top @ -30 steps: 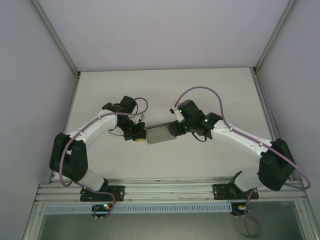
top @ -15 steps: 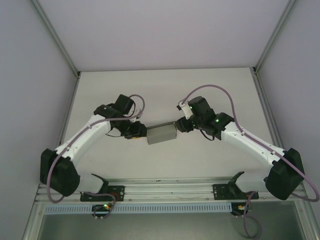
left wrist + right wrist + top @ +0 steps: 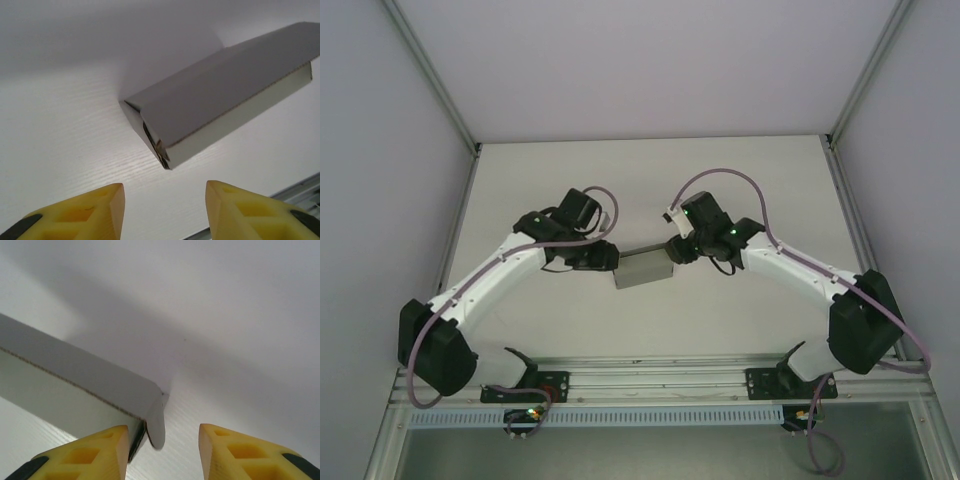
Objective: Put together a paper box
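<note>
A small, shallow rectangular paper box (image 3: 645,268) of plain matte grey card lies on the white counter (image 3: 650,180), about midway between the two arms. Its broad top face is closed and flat.

In the left wrist view the paper box (image 3: 220,95) shows a paler long side wall with a raw card edge. Its near end has folded flaps with a dark gap between them, not lying flush. In the right wrist view the paper box (image 3: 75,375) has a rounded tab sticking out at its end corner.

Both wrist views cut the box off at the frame edge. From above, the fingertips are hard to make out against the dark wrists, so contact with the box cannot be told.

The box's long axis runs left to right between the hands, its right end slightly farther from the arm bases.

The left hand (image 3: 165,192) is spread, nothing between its yellow fingers, the box end just beyond. The right hand (image 3: 163,432) is also spread, the tab just beside one finger.
</note>
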{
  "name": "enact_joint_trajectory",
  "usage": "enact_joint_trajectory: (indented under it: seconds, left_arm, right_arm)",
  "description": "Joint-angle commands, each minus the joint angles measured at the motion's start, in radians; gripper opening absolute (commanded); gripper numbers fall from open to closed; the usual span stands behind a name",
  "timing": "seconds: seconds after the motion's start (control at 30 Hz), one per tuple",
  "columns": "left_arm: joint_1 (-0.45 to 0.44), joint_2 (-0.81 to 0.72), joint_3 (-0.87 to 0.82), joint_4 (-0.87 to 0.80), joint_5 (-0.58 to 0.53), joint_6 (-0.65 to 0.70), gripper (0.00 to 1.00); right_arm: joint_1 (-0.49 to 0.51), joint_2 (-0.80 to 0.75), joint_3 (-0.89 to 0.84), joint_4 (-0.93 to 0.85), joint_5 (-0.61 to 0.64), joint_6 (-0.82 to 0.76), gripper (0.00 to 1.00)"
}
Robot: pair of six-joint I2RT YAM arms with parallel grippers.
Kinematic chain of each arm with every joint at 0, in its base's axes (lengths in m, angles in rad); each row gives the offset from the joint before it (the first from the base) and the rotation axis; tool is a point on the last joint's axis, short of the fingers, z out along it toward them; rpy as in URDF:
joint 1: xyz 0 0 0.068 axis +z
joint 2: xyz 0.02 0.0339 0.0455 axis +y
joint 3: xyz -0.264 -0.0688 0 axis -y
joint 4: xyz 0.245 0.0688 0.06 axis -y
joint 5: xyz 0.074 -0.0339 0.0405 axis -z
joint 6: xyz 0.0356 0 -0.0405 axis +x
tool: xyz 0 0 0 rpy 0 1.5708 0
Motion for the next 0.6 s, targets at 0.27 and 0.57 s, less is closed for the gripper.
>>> enact_joint_trajectory:
  seconds: [0.27, 0.57]
  left_arm:
    - [-0.003, 0.044, 0.025, 0.101, -0.034, -0.014, 0.36]
    - [-0.04, 0.073, 0.036, 0.07, -0.081, -0.015, 0.26]
  right_arm:
    - [0.005, 0.059, 0.081, -0.022, -0.016, 0.046, 0.1]
    - [0.02, 0.066, 0.148, -0.126, -0.018, 0.15, 0.0]
